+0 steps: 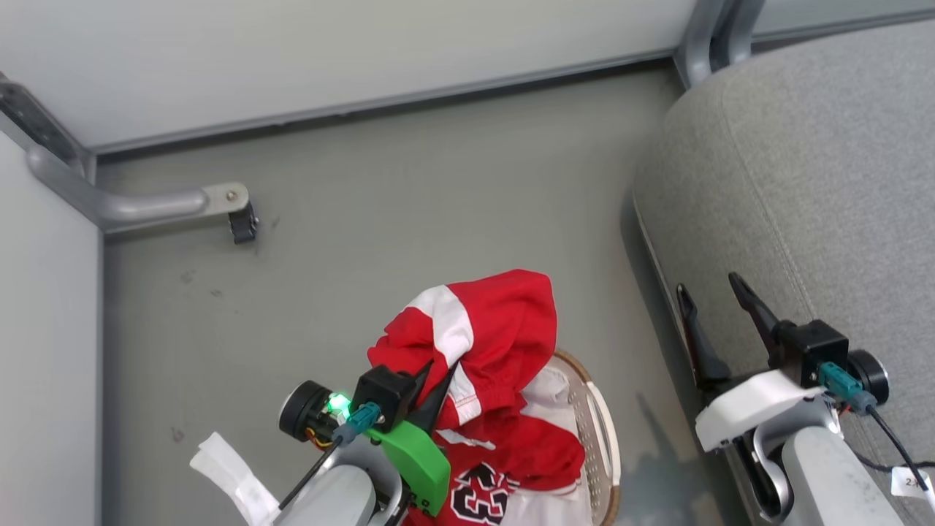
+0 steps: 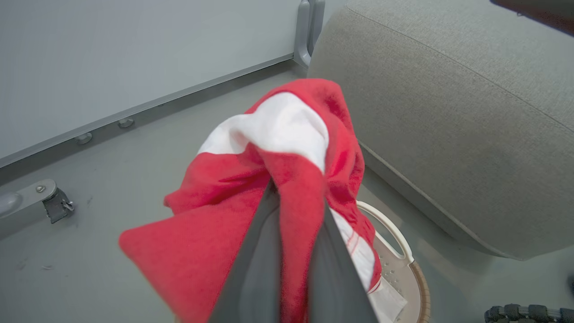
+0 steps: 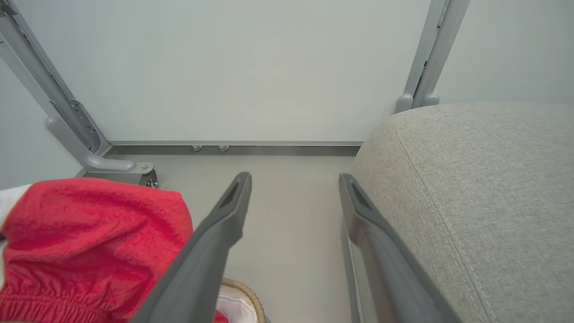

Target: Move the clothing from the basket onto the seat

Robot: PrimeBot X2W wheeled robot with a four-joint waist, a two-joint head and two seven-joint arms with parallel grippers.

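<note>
1. Head view. Nearest the lens is our left gripper (image 1: 432, 380), fingers pressed together and pinching a fold of the shorts (image 1: 497, 321), which are red with a broad white stripe. The shorts hang bunched over the basket (image 1: 612, 438). Their lower folds run down to the jersey (image 1: 482, 493), number 23, lying inside it; we cannot tell whether the two touch. The seat (image 1: 803, 183) stands to our right of the basket, with bare floor (image 1: 365, 219) between. We judge the step to be carrying the shorts across. They should first be raised until the trailing cloth clears the jersey and the rim, so nothing drags.

2. Left wrist view. Nearest are the two dark fingers, closed on a narrow ridge of red cloth. Beyond them are the white stripe, the basket's rim and the seat's rounded corner. The pinch is slim, so we advise a smooth, unhurried swing.

3. Right wrist view. Nearest are the fingers of our right gripper (image 1: 708, 286), spread wide with nothing between them, beside the seat's edge. The shorts show at lower left. We would keep this arm out of the path and release well inside the cushion, lest the cloth slide off.
</note>
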